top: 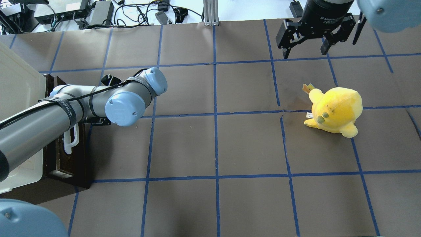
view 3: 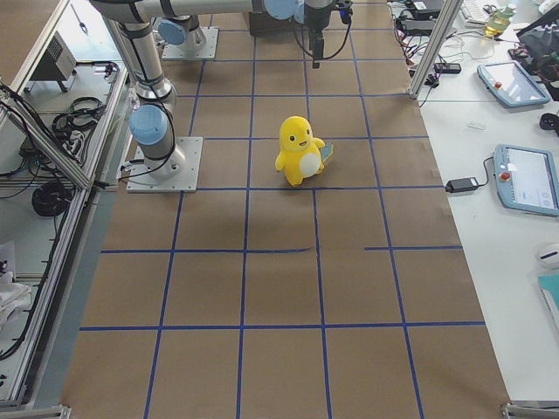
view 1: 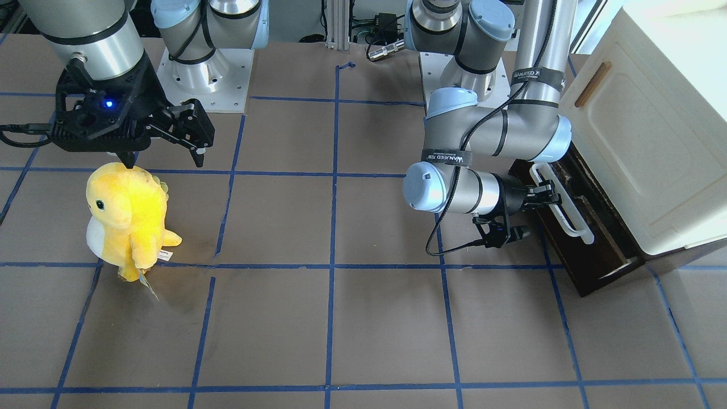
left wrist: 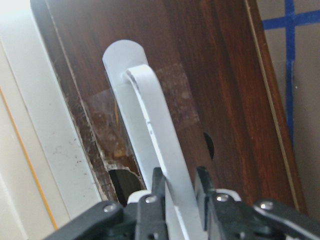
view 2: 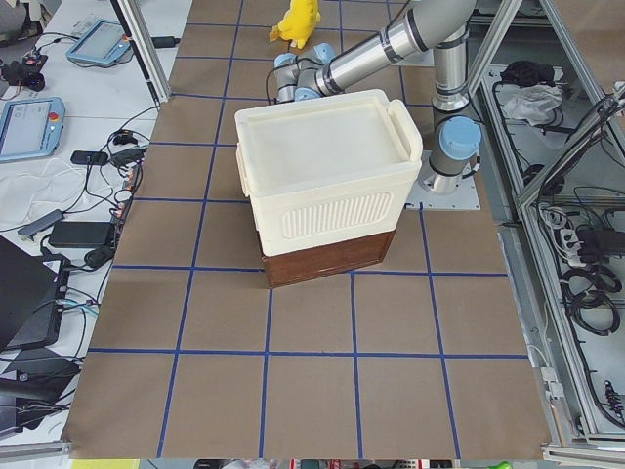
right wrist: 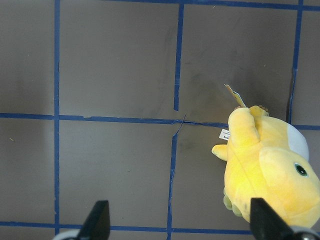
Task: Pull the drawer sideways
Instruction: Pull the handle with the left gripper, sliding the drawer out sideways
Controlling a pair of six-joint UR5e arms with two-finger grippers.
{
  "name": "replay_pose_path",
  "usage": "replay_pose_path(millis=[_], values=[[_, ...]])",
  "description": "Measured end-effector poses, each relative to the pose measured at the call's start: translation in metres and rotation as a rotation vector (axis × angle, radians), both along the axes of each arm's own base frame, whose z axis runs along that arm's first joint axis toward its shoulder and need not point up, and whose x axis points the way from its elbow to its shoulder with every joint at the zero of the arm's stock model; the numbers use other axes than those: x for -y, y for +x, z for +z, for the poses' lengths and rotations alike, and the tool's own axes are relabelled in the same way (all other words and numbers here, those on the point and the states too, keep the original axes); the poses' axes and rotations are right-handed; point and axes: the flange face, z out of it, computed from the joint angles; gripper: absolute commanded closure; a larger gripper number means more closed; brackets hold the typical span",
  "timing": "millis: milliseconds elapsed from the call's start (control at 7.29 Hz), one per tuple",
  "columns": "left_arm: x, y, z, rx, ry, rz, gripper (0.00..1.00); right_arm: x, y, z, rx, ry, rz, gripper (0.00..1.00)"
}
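The drawer point(view 1: 590, 250) has a dark brown wooden front and a long white bar handle point(view 1: 559, 207), and sits at the base of the cream cabinet point(view 1: 653, 130). It stands a little way out from the cabinet. My left gripper point(view 1: 548, 193) is shut on the handle near its upper end. The left wrist view shows the handle point(left wrist: 155, 120) pinched between the two fingers of the left gripper point(left wrist: 180, 185), against the brown front point(left wrist: 220, 75). In the overhead view the left arm hides the grip, and only the handle's lower part point(top: 69, 143) shows. My right gripper point(top: 304, 54) is open and empty, far from the drawer.
A yellow plush toy point(view 1: 128, 218) stands on the brown mat just below the right gripper point(view 1: 164, 162), and also shows in the right wrist view point(right wrist: 270, 170). The cabinet door has a small brown wooden handle point(view 1: 592, 84). Blue tape lines cross the table.
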Motion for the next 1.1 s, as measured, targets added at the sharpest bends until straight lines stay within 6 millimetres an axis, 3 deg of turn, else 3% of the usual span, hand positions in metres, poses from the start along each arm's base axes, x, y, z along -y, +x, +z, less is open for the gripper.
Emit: replay_pose_path(millis=[1098], values=[[0.005, -0.023, 0.01, -0.071, -0.028, 0.005, 0.69, 0.0, 0.0, 0.0, 0.0, 0.0, 0.0, 0.0]])
